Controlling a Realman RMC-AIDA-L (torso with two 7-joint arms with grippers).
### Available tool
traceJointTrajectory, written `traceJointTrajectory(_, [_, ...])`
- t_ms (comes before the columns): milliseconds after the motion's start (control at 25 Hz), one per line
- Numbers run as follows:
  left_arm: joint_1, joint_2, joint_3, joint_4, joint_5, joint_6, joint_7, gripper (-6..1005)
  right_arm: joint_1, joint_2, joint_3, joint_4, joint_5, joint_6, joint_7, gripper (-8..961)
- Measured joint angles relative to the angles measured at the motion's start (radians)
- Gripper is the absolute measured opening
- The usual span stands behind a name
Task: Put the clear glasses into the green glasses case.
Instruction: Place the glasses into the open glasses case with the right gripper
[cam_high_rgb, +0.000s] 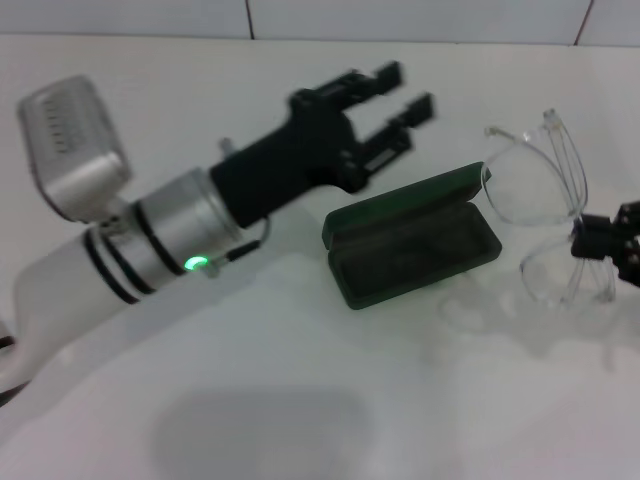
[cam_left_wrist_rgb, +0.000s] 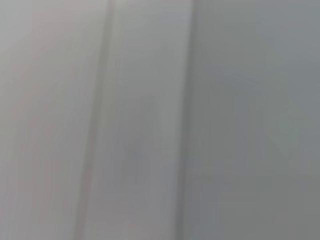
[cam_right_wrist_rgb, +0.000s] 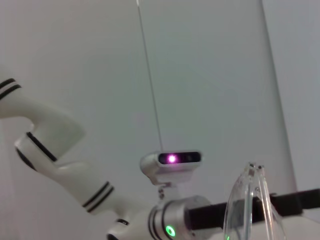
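**Clear glasses held at right of open case, not yet inside**

Green glasses case (cam_high_rgb: 412, 235) lies open on the white table (cam_high_rgb: 300, 400), mid-scene, dark lining up, lid hinged toward the far side. Nothing is in it.

Clear glasses (cam_high_rgb: 545, 215) sit just right of the case, off the table, lenses facing up and left, one arm reaching far. Right gripper (cam_high_rgb: 600, 245) enters from the right edge, fingers pinching the frame around the bridge, between the two lens halves.

Left gripper (cam_high_rgb: 395, 100) hovers left of and beyond the case, fingers spread, holding nothing.

Handling judgement: glasses look light, thin, springy plastic; smooth and likely slippery, lens prone to scratching. The bridge grip seems sound, since the arms would flex. Lowering them lengthwise along the case should help them fit
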Motion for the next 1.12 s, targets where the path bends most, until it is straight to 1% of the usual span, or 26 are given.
traceJointTrajectory(160, [0.044,0.025,-0.088,-0.029,-0.001,0.013,-0.026,508,0.038,-0.003,0.004,-0.080,-0.046,0.046,0.084,50])
traceJointTrajectory(200, [0.061,0.039,-0.122,-0.041,-0.002,0.023,-0.046,508,0.056,-0.003,0.003,-0.105,-0.072,0.054,0.119,50])
traceJointTrajectory(320, [0.090,0.070,-0.173,-0.064,-0.002,0.047,-0.098,508,0.126,-0.003,0.003,-0.195,-0.169,0.070,0.242,50])
traceJointTrajectory(400, [0.105,0.082,-0.191,-0.075,-0.003,0.059,-0.116,508,0.185,-0.001,0.001,-0.283,-0.260,0.080,0.346,50])
traceJointTrajectory(480, [0.113,0.086,-0.199,-0.080,-0.007,0.062,-0.122,509,0.247,0.006,-0.003,-0.374,-0.361,0.075,0.436,50])
traceJointTrajectory(560, [0.117,0.089,-0.203,-0.082,-0.010,0.063,-0.125,509,0.299,0.014,-0.004,-0.438,-0.444,0.061,0.482,50])
traceJointTrajectory(640, [0.118,0.091,-0.204,-0.082,-0.010,0.063,-0.127,509,0.365,0.023,-0.007,-0.489,-0.540,0.044,0.524,50])
traceJointTrajectory(760, [0.114,0.093,-0.205,-0.095,-0.010,0.062,-0.140,509,0.471,0.028,-0.038,-0.490,-0.656,0.038,0.558,50])
traceJointTrajectory(800, [0.111,0.093,-0.205,-0.103,-0.010,0.062,-0.147,509,0.494,0.031,-0.053,-0.482,-0.688,0.040,0.562,50])
traceJointTrajectory(880, [0.105,0.092,-0.206,-0.117,-0.010,0.059,-0.160,509,0.534,0.046,-0.091,-0.468,-0.751,0.049,0.568,50])
traceJointTrajectory(920, [0.103,0.091,-0.206,-0.120,-0.010,0.057,-0.163,509,0.548,0.057,-0.105,-0.466,-0.785,0.054,0.568,50])
traceJointTrajectory(1040, [0.104,0.091,-0.206,-0.121,-0.011,0.054,-0.165,509,0.570,0.095,-0.151,-0.469,-0.877,0.071,0.566,50])
traceJointTrajectory(1120, [0.107,0.092,-0.206,-0.121,-0.011,0.054,-0.166,509,0.577,0.110,-0.204,-0.474,-0.914,0.097,0.566,50])
